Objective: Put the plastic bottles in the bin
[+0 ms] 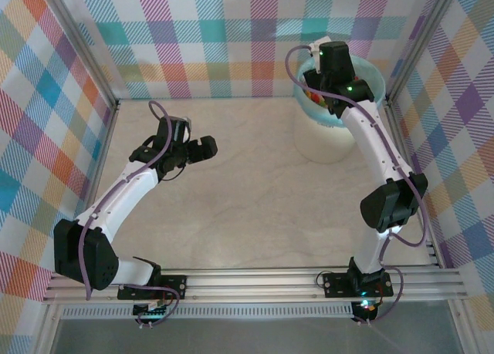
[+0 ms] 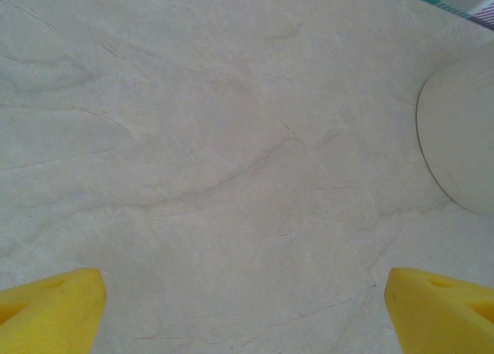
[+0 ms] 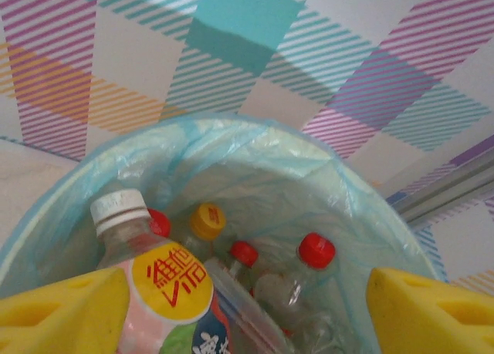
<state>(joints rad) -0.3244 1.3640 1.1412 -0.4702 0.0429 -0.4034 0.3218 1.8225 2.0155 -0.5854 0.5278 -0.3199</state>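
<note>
Bin: the round white waste bin (image 1: pixel 320 142) lined with a pale mint-green plastic bag stands at the far right of the pale marble-patterned bench (image 1: pixel 255 200), close to the checked back wall.
Right claw: the yellow-fingered right claw (image 3: pixel 247 292) hangs over the bin mouth. Its fingers stand wide, and nothing is clamped between them.
Task item nearest claw: a clear plastic white-capped bottle (image 3: pixel 158 284) with a yellow-and-red label lies inside the liner, directly below the right claw. It is close against the claw's left finger and well apart from the other.
Long axis: it runs from under the claw up towards the far rim, cap end farthest, tilted slightly left in the wrist view.
Other contents: red- and yellow-capped bottles (image 3: pixel 207 221) of clear plastic lie deeper in the bag, caps uppermost.
Left claw: the left claw (image 2: pixel 243 300) is spread wide and empty over bare bench. The bin wall is to its right, well apart.
Nearer arm: the right, by a clear margin.
Assessment: the white-capped bottle looks released into the bin. The next move is judged a straight lift of the right claw clear of the rim.
Risk: a finger may snag the loose liner.
</note>
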